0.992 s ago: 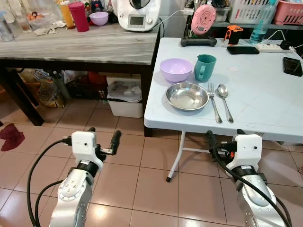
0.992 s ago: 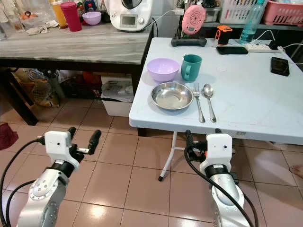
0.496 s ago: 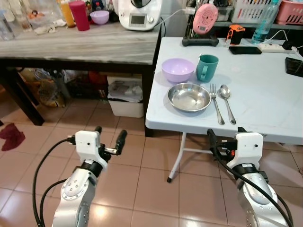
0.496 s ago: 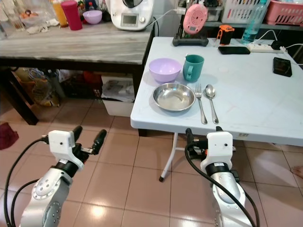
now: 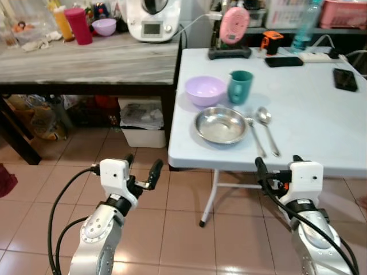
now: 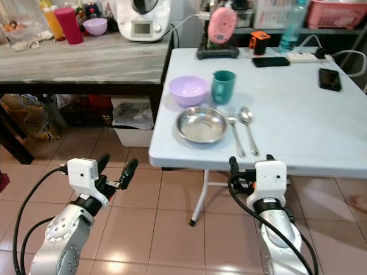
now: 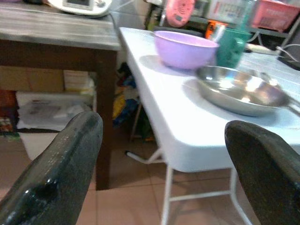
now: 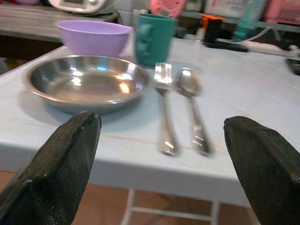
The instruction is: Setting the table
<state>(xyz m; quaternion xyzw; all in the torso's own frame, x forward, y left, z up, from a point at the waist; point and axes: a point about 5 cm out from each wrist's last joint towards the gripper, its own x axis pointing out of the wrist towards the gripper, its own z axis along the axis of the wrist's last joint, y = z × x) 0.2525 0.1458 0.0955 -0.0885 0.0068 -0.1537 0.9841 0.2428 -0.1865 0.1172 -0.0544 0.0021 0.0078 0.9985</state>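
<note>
On the white folding table [image 5: 321, 120] lie a steel plate [image 5: 221, 125], a purple bowl [image 5: 206, 90] behind it, and a teal mug [image 5: 239, 86] beside the bowl. A fork [image 5: 255, 137] and a spoon [image 5: 267, 129] lie to the right of the plate. My left gripper [image 5: 143, 162] is open and empty, at about table height, left of the table's corner. My right gripper [image 5: 277, 160] is open and empty, just in front of the table's front edge; its wrist view faces the plate [image 8: 86, 82], fork [image 8: 164, 108] and spoon [image 8: 192, 105].
A grey wooden counter [image 5: 86, 57] stands to the left, carrying a white appliance [image 5: 150, 17], a red cup [image 5: 75, 26] and a small purple bowl [image 5: 104, 26]. Boxes [image 5: 137, 117] sit under it. A pink fan [image 5: 234, 26], phones and a power strip sit at the table's back.
The whole picture has shifted as the camera moved, and the table's front edge looks a little nearer. Both grippers stay open and empty, with the left one moved slightly.
</note>
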